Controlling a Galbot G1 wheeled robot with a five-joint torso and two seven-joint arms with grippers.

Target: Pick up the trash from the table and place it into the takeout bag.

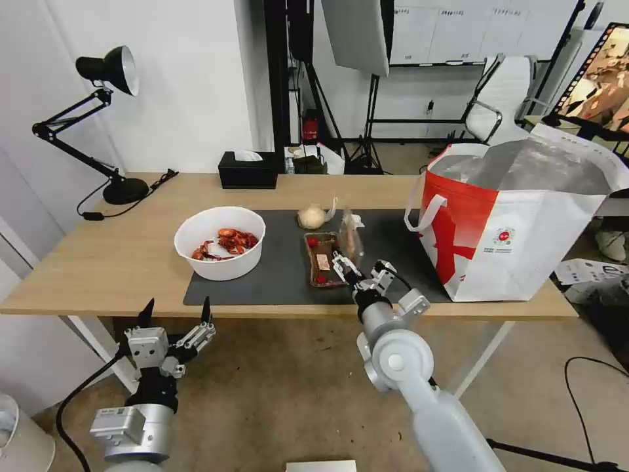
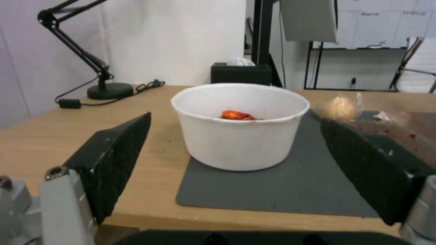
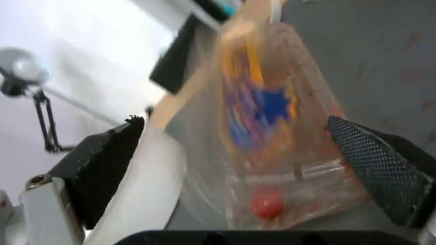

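- Tabletop of long light wood on white legs carries a large dark grey rectangular mat; a black desk lamp and a black tissue box stand along its far edge.
- Behind the table are white walls, black stands and a white chair on a brownish floor.
- A round white bowl of red shells sits on the mat's left part; a beige knotted ball-like bag lies farther back, near the mat's far edge.
- A clear plastic two-part tray with red scraps lies mid-mat, one half flat, the other tilted up beside it.
- The large red-and-white takeout bag with silver foil lining stands open at the table's right end, partly on the mat.
- The right gripper is over the tray's near end, fingers spread to either side of the clear plastic; whether they touch it is unclear.
- The left gripper is held in front of the table's front edge, above table height, fingers spread, facing the bowl.
- In the right wrist view the tray is blurred and its printed label unreadable; the bag's right side is cut off in the head view.
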